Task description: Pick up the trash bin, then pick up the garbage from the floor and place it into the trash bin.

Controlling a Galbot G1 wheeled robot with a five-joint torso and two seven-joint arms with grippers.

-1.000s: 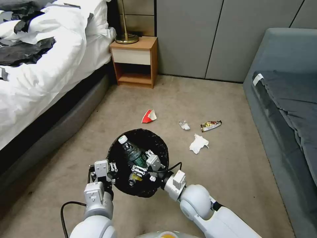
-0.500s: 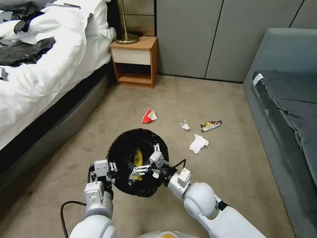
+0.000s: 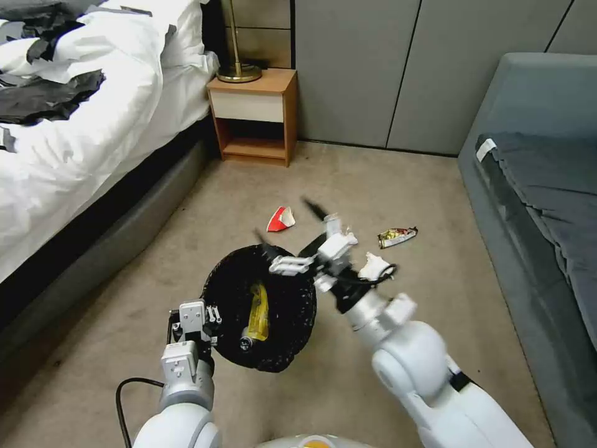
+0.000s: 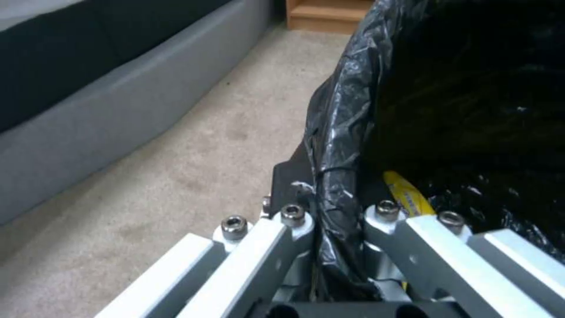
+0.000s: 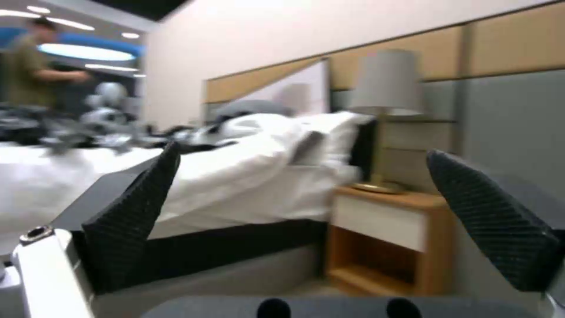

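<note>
The trash bin [image 3: 273, 348], with its black liner over the rim, hangs tilted above the carpet. My left gripper [image 3: 210, 316] is shut on its left rim; the left wrist view shows the fingers pinching the liner [image 4: 341, 145]. A yellow wrapper [image 3: 258, 303] [image 4: 405, 196] lies inside the bin. My right gripper [image 3: 287, 223] is open and empty, raised over the bin's far rim, its black pads [image 5: 132, 221] spread wide. Garbage on the floor: a red-and-white carton [image 3: 281, 219], a shiny wrapper [image 3: 397, 236] and a white tissue [image 3: 373, 266] partly behind the right wrist.
A bed with white bedding [image 3: 93, 124] runs along the left. A wooden nightstand [image 3: 254, 115] with a brass lamp base stands at the back wall. A grey sofa [image 3: 535, 186] lines the right side. Open carpet lies between them.
The right gripper let a plastic bottle drop into the bin, then rose out of it and swung up towards the far rim. The left gripper and the bin stayed put.
</note>
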